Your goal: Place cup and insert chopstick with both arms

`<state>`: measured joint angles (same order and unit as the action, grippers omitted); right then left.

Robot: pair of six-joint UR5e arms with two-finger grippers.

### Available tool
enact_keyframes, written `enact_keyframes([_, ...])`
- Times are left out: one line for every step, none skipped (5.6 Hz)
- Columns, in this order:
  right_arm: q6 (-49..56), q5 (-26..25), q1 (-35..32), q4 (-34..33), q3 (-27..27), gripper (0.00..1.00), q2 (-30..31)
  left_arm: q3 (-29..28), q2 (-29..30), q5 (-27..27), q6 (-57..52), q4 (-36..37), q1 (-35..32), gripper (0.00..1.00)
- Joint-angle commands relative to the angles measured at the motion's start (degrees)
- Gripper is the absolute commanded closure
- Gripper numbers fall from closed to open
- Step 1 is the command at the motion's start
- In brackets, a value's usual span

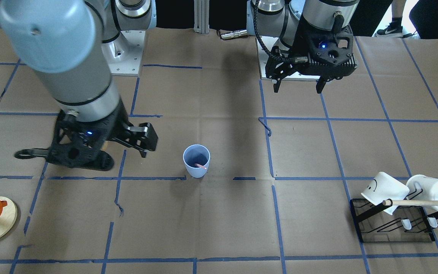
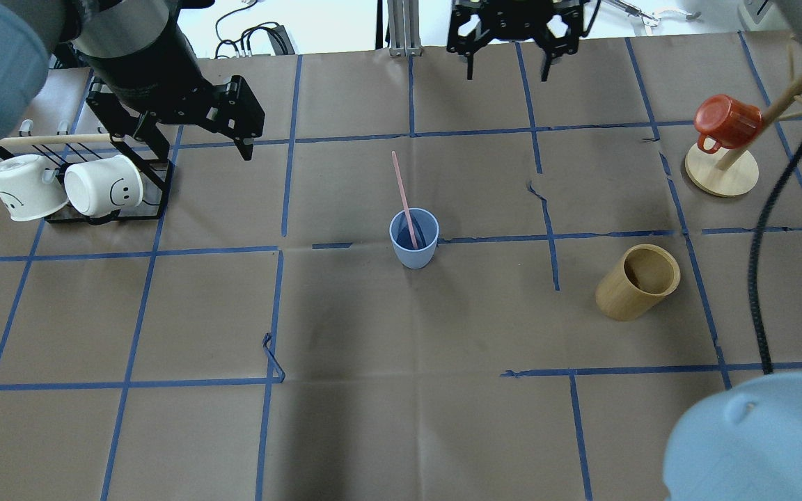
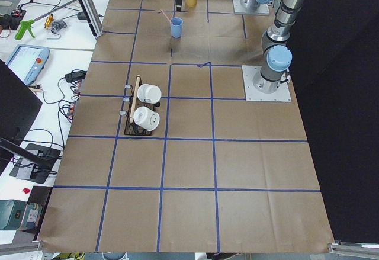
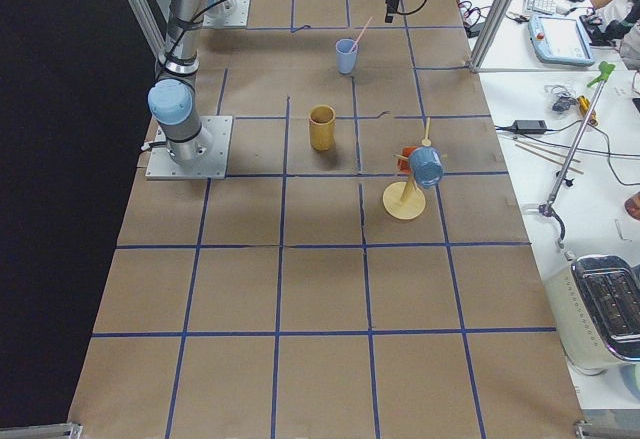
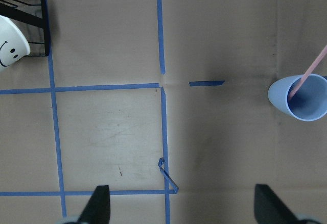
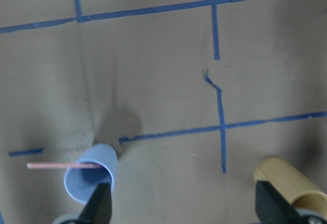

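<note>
**Overhead.** Counted 2 tools, 1 blue cup [image 2: 414, 243], 1 pink chopstick [image 2: 401, 184], 1 wooden cup [image 2: 636, 282], 2 white mugs [image 2: 98, 186] and 1 red mug [image 2: 723, 120]. The blue cup stood upright mid-desk [image 2: 401, 417]. The chopstick was inside it, leaning toward the far side. Left tool [image 2: 205, 154] and right tool [image 2: 507, 74] were both spread wide, gripping nothing. The frame cut off the right tool's upper part.

**Front-facing.** The right arm [image 1: 70, 64] hid the wooden cup almost wholly. Only a short end of the chopstick showed inside the cup. Both mugs were on 1 black rack [image 1: 394, 230]. The red mug was cut off at the edge. The right tool was side-on, so its gap was unreadable here.

**Left side.** Cup and chopstick were small at the far end, with the 2 mugs nearer. Tool states were too small to read.

**Right side.** Blue cup far, wooden cup upright and nearer, 1 mug tree [image 4: 405, 199] nearer again. A blue rounded thing [image 4: 427, 166] sat just beside the tree, unidentified.

**Left wrist.** 2 fingertips [image 5: 100, 203] were well apart with an open gap. The cup was at the right edge and the chopstick's upper end was cut off. 1 mug showed, cut off at the left.

**Right wrist.** Picture blurred. 2 fingertips [image 6: 99, 203] were well apart with an open gap. The cup with the chopstick was at lower left. The wooden cup at lower right was cut off and partly behind a fingertip.
</note>
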<state>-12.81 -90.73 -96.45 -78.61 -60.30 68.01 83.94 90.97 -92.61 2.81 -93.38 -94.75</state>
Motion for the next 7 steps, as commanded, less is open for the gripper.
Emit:
enact_keyframes([7.78, 0.02, 7.82, 5.3, -7.22, 0.0, 8.66, 0.0, -0.01, 0.06, 0.0, -0.05, 0.0, 0.01])
enact_keyframes([7.1, 0.28, 8.03, 1.39, -17.29, 0.0, 13.94, 0.0, -0.01, -0.03, 0.0, -0.05, 0.0, 0.01])
enact_keyframes([6.49, 0.37, 7.94, -9.0, -27.05, 0.0, 18.43, 0.0, -0.01, -0.03, 0.0, -0.05, 0.0, 0.01])
enact_keyframes([3.87, 0.46, 7.51, -11.19, -28.45, 0.0, 19.6, 0.0, -0.09, -0.03, 0.0, -0.05, 0.0, 0.01])
enact_keyframes([3.41, 0.46, 7.15, -11.13, -26.64, 0.0, 18.83, 0.0, -0.1, -0.03, 0.0, -0.05, 0.0, 0.01])
enact_keyframes([3.49, 0.29, 6.02, -10.52, -24.45, 0.0, 17.08, 0.0, -0.1, -0.03, 0.0, -0.05, 0.0, 0.01])
enact_keyframes([3.67, 0.2, 5.83, -10.51, -24.25, 0.0, 16.98, 0.0, -0.1, -0.03, 0.0, -0.05, 0.0, 0.01])
